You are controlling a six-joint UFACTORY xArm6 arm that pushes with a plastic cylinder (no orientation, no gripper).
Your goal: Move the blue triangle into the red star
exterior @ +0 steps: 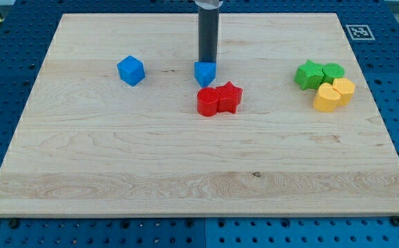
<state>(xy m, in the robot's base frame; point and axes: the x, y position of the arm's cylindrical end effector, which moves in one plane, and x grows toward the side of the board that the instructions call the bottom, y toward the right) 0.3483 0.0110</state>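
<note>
The blue triangle (205, 73) lies near the board's middle, toward the view's top. My tip (207, 63) stands right behind it, at its top edge, touching or nearly touching. The red star (229, 96) lies just below and to the right of the triangle, a small gap apart. A red round block (207, 102) sits against the star's left side, directly below the triangle.
A blue cube (131, 70) lies to the view's left. At the right, two green blocks (310, 74) (333, 71) and two yellow blocks (326, 97) (344, 89) sit clustered. The wooden board (185, 179) rests on a blue perforated table.
</note>
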